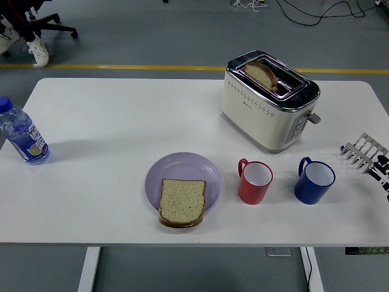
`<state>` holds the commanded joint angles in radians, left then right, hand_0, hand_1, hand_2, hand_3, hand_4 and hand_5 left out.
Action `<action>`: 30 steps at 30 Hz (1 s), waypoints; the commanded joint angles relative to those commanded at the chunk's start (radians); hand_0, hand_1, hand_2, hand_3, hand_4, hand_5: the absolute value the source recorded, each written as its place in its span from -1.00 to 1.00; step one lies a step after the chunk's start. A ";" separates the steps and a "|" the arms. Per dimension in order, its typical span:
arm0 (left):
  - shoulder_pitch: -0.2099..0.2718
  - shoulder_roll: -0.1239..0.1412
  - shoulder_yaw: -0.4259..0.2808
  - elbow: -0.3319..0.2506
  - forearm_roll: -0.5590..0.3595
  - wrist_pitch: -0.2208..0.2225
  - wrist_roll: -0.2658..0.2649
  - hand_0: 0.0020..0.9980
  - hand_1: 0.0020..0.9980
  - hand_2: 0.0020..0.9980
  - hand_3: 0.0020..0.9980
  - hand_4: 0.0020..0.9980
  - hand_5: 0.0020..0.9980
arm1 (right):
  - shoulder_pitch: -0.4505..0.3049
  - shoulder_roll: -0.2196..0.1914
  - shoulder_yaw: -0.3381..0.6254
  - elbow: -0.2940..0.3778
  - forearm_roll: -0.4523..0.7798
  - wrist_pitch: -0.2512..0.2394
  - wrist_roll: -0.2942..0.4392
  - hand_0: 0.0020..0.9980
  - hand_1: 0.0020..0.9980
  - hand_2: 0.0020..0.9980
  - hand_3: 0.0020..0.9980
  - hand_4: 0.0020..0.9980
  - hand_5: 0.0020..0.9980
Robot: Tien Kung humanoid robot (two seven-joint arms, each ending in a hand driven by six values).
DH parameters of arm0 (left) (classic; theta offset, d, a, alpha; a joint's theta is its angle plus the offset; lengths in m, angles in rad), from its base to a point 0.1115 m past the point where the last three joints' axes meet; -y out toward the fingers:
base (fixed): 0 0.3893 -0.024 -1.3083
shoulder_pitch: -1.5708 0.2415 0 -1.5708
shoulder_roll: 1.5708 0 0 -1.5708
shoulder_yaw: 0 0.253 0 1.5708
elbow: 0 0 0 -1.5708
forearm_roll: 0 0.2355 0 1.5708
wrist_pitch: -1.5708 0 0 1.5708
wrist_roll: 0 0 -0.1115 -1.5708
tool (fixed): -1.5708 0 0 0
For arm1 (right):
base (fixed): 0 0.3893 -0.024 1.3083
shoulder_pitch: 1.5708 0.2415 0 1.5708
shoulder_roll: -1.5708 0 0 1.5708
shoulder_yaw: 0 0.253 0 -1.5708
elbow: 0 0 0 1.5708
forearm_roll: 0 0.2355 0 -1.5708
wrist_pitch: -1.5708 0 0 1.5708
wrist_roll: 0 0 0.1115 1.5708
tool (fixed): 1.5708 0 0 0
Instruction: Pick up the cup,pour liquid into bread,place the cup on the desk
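White table (109,115), top surface, contents listed from the near edge outward. Nearest: one slice of bread (182,202), brown crust, lying flat on the near part of a lilac plate (188,167), its near edge overhanging the plate's rim. Right of the plate, close beside it: a red cup (254,182), upright, white inside, handle turned to the left and away. Right of that, apart from it: a blue cup (314,181), upright, white inside, handle likewise to the left and away. At the right edge of the view, level with the cups and slightly beyond them: the right hand (366,152), silver fingers (362,146) spread and extended leftward, holding nothing, clear of the blue cup. At the left edge, farther back: a clear plastic bottle (22,136) with a blue cap, standing. Farthest on the table, right of centre: a cream and chrome toaster (269,101) with a second slice (262,75) standing up out of its slot. Beyond the table: grey floor with a yellow line (109,66).
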<state>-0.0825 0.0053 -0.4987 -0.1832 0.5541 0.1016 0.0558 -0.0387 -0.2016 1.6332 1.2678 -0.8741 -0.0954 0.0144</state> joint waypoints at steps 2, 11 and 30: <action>0.000 0.000 0.002 0.000 0.000 0.000 0.000 0.26 0.21 0.23 0.14 -0.23 1.00 | -0.004 -0.001 -0.005 0.004 -0.029 -0.006 0.006 0.80 0.72 0.90 1.00 1.00 -0.73; -0.001 0.000 -0.005 -0.001 0.002 -0.002 0.001 0.26 0.21 0.23 0.13 -0.24 1.00 | -0.102 -0.021 -0.095 0.103 -0.187 -0.126 0.090 0.82 0.74 0.91 1.00 1.00 -0.75; -0.008 -0.002 0.010 0.000 -0.005 -0.008 0.003 0.25 0.20 0.21 0.12 -0.25 0.99 | -0.134 -0.029 -0.288 0.158 -0.266 -0.213 0.140 0.83 0.75 0.92 1.00 1.00 -0.76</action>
<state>-0.0905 0.0034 -0.4886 -0.1833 0.5494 0.0938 0.0587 -0.1723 -0.2307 1.3450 1.4256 -1.1397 -0.3079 0.1539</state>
